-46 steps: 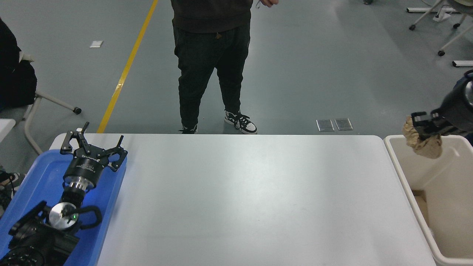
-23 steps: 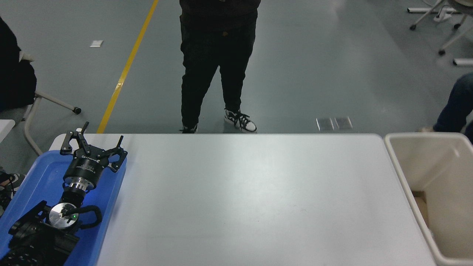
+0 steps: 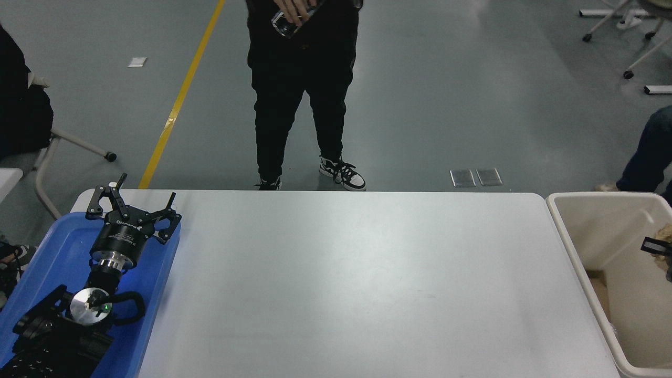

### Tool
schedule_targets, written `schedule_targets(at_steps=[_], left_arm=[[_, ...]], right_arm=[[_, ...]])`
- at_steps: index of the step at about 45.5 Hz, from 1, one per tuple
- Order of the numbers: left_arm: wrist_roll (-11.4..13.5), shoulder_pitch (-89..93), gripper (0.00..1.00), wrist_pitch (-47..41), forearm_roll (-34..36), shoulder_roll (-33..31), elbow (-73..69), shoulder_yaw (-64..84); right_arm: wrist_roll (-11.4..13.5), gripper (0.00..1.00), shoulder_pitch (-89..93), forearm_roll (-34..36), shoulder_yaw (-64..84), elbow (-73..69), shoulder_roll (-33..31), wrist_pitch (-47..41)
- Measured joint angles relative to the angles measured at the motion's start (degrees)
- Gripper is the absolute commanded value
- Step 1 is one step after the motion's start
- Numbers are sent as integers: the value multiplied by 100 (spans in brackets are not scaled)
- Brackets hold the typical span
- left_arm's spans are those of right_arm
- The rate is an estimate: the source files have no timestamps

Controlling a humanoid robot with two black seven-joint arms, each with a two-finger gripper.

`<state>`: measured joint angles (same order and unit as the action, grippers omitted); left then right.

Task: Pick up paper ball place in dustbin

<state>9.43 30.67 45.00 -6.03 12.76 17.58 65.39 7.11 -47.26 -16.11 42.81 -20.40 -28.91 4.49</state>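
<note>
1. Change vs half a sec ago: the right edge of the frame showed no arm and no ball then. Now a sliver of the right hand [image 3: 660, 252] pokes in at mid-right, with a scrap of tan crinkled paper, the paper ball [image 3: 665, 232], right above it.
2. A sec ago the same hand held the ball higher up, above the far rim of the dustbin [image 3: 577, 252]. Now both sit lower in the pic, in front of the bin's inner wall, so the ball looks to be over or inside the bin's opening.
3. What that means: prob. the drop-off step, nearly done. Ball isn't seen lying loose on the bin floor, so I wouldn't call it released yet.
4. Right hand: only a small black piece w/ a pale stripe shows; the rest is cut off by the frame edge. Can't tell how far open it is. Ball touches or sits just beside it, grip not confirmable.
5. Ball: mostly out of frame, only its left edge visible, at the far right over the bin.
6. Bin: cream, at the right end of the worktop [image 3: 341, 283]; some brownish stuff low inside, too little shown to ID.
7. Left hand [image 3: 132, 207]: parked lower left over the blue tray [image 3: 47, 262], fingers spread wide, holding nothing.
8. Person [image 3: 302, 94] in dark clothes stands beyond the far edge, top centre, holding smth small; well apart from the bin.
</note>
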Motion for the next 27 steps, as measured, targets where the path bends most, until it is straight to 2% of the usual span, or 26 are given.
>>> schedule_targets(at_steps=[5, 6, 10, 11, 12, 13, 14, 27], left_arm=[[5, 0, 99, 0, -2, 0, 0, 0], [5, 0, 99, 0, -2, -1, 0, 0], [6, 0, 99, 0, -2, -1, 0, 4], [6, 0, 99, 0, -2, -1, 0, 4], [6, 0, 99, 0, -2, -1, 0, 4], [6, 0, 99, 0, -2, -1, 0, 5], [6, 0, 99, 0, -2, -1, 0, 5], [6, 2, 99, 0, -3, -1, 0, 5]], right_arm=[[-1, 0, 284, 116, -266, 192, 184, 78], [-1, 2, 317, 130, -298, 216, 206, 95], [-1, 21, 437, 178, -406, 286, 286, 166], [-1, 30, 460, 188, -428, 301, 302, 182], [-1, 44, 488, 199, -454, 320, 320, 203], [-1, 69, 504, 206, -468, 328, 332, 213], [-1, 100, 518, 212, -480, 334, 343, 221], [0, 100, 578, 255, -566, 372, 398, 278]])
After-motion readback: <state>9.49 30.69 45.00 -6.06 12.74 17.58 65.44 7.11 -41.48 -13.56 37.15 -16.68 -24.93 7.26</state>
